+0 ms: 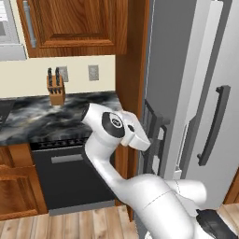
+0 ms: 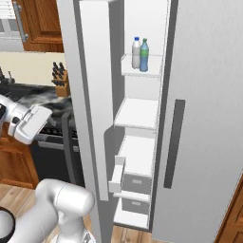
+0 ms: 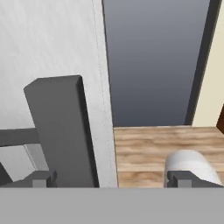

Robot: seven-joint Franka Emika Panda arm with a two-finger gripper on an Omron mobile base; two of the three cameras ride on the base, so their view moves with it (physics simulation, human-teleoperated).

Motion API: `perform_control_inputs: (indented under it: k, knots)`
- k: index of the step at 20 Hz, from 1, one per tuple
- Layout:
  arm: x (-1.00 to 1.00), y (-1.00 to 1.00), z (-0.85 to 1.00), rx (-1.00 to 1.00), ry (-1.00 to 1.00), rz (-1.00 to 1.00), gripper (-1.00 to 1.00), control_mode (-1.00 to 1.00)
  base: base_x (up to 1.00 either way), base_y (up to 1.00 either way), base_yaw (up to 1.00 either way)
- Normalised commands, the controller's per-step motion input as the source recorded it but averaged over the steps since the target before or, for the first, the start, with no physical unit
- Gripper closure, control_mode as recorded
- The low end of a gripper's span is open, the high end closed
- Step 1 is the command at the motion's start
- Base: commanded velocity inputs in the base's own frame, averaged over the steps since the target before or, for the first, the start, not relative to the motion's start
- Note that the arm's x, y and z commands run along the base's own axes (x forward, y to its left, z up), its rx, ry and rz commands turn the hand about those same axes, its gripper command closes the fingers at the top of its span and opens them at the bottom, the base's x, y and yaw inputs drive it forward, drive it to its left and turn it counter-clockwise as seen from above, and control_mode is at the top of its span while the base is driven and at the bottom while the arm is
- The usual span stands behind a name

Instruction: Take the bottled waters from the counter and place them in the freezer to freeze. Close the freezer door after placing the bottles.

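Observation:
Both bottled waters stand upright side by side on an upper white shelf of the freezer (image 2: 138,114): the white one with a blue cap (image 2: 136,53) and the blue-green one with a green cap (image 2: 144,56). The freezer door (image 2: 92,76) stands wide open, seen edge-on. My gripper (image 3: 111,180) is open at the door's outer face, level with its dark vertical handle (image 3: 61,131), and holds nothing. In the left base view the gripper (image 1: 145,141) is against that dark handle (image 1: 151,130). The counter (image 1: 42,116) lies to the left, with no bottles in sight on it.
A knife block (image 1: 56,87) stands at the back of the counter. A black dishwasher (image 1: 70,172) sits below it. The fridge's right door (image 2: 209,95) with its dark handle (image 2: 173,142) is shut. Wooden floor (image 3: 166,144) lies beneath the hand.

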Motion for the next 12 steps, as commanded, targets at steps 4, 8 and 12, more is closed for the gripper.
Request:
perform_control_inputs:
  k: [4, 8, 12]
  knots:
    - [0.4, 0.0, -0.04, 0.0, 0.0, -0.01, -1.0, -1.0, 0.0, 0.0, 0.0]
    - [0.23, 0.0, 0.0, 0.0, 0.0, 0.0, -1.0, -1.0, 0.0, 0.0, 0.0]
    - [0.04, -0.08, 0.0, 0.0, 0.0, 0.0, -1.0, -1.0, 0.0, 0.0, 0.0]
